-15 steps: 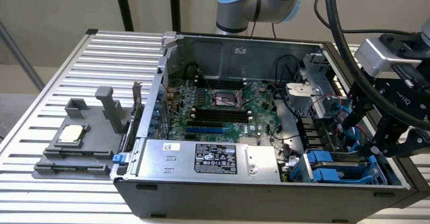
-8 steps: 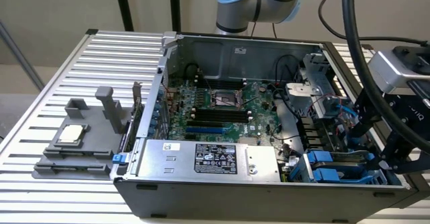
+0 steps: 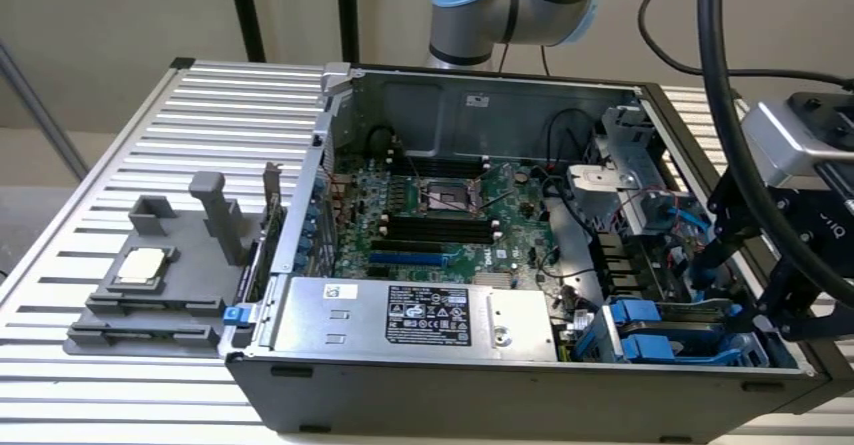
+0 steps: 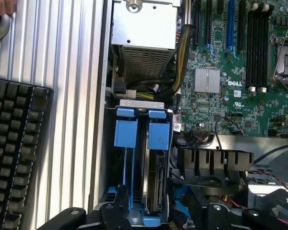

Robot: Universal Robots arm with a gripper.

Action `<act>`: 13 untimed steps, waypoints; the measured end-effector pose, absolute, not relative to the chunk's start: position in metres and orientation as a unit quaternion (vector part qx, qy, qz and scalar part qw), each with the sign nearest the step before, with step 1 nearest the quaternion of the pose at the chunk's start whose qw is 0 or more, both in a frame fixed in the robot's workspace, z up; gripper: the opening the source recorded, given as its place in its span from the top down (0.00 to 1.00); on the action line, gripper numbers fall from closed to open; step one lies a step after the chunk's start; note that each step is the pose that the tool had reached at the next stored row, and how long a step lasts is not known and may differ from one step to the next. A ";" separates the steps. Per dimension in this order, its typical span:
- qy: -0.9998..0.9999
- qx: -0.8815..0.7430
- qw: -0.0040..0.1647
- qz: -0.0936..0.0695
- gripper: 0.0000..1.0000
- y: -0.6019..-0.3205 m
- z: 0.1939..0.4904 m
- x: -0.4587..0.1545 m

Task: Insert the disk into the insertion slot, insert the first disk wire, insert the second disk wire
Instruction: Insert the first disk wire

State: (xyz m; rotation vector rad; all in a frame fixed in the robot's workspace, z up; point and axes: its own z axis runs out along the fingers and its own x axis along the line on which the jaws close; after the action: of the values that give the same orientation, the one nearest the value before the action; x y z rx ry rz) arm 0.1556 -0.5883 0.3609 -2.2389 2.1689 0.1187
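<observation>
Nearest in the exterior view, at about five o'clock of the open case, the black two-fingered gripper [image 3: 761, 310] hangs over the blue-grey plastic drive cage with bright blue clips, the insertion slot [image 3: 667, 330]. In the wrist view its jaws stand wide, one on each side of the cage's end, and grip nothing. The silver-grey metal disk in its bright blue carrier frame [image 4: 156, 179] stands on edge inside one bay of the slot, beside a thinner blue rail, and looks to be far in. I judge the seating step to be at or near its end. Doing it well means pressing straight along the rails, never slantwise, until the blue tab sits level with its neighbour. It also means keeping the fingers off the thin red and black wires [image 4: 273, 178] just beside the cage. Farther, at seven o'clock, lies the silver power-supply box with a black label [image 3: 414, 315]. Beyond it is the green motherboard [image 3: 441, 215]. The slatted aluminium desk [image 3: 134, 145] carries the case.
</observation>
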 end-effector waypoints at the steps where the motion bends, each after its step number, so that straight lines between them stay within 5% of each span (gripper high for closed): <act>1: 0.695 -0.718 0.011 0.038 0.39 -0.585 0.361 0.156; 13: 0.694 -0.719 0.011 0.038 0.39 -0.559 0.360 0.146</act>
State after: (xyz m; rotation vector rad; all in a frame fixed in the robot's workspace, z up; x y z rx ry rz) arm 0.1458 -0.5591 0.3596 -2.2436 2.1645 0.1184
